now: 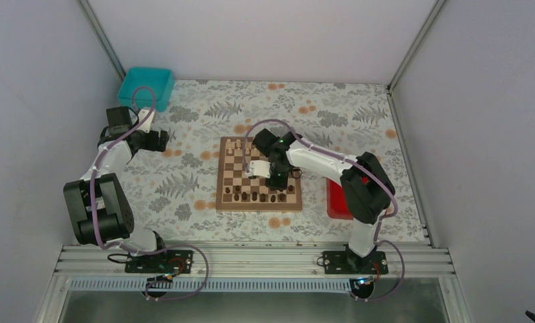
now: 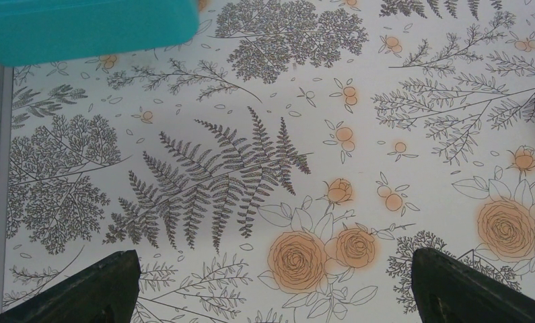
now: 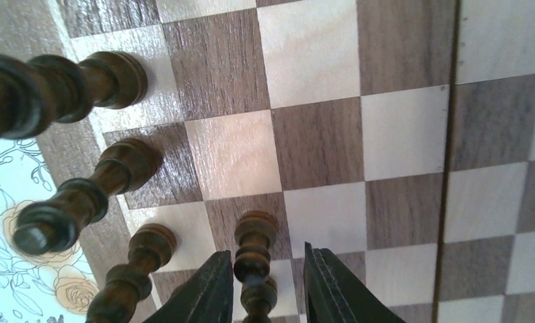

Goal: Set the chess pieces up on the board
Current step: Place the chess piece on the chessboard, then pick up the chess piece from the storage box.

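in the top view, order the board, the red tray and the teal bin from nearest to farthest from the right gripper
1. board: right beneath the right gripper, which hangs over its near-right squares.
2. red tray: just off the board's right side, partly hidden by the arm.
3. teal bin: far-left corner of the table, beyond the board's other side.
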Motion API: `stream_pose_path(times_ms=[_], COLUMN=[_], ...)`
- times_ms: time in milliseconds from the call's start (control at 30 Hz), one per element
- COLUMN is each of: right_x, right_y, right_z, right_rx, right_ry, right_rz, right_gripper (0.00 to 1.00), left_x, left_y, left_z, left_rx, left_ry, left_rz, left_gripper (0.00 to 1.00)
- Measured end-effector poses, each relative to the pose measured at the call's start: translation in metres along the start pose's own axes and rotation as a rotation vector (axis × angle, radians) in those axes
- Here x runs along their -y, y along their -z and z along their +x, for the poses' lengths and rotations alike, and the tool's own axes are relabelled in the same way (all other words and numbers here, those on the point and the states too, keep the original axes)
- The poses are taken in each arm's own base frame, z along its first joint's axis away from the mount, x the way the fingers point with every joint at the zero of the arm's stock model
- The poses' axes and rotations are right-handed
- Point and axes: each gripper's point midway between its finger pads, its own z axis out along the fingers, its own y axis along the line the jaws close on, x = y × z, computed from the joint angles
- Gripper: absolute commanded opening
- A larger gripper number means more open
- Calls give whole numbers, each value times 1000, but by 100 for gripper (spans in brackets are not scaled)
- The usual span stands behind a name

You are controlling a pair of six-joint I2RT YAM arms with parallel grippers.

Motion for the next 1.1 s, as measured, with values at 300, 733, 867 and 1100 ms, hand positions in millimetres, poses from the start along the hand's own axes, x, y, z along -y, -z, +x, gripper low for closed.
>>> stream_pose_path(times_ms=[300, 733, 867, 1100], right_x=[17, 89, 77, 68], right_y=[55, 157, 139, 127], right_z=[1, 171, 208, 260], right_rx=[87, 199, 156, 123], right_ry=[-29, -550, -662, -850], right_rz=[106, 372, 328, 308], right_gripper=[30, 32, 33, 33], left_x=[1, -1, -2, 4], left_y=[0, 10, 14, 14], left_z=[-1, -15, -22, -20], left_rx=[3, 9, 14, 4], left_ry=[0, 24, 30, 41], left_rz=[8, 2, 3, 37], left_gripper=[100, 100, 100, 100])
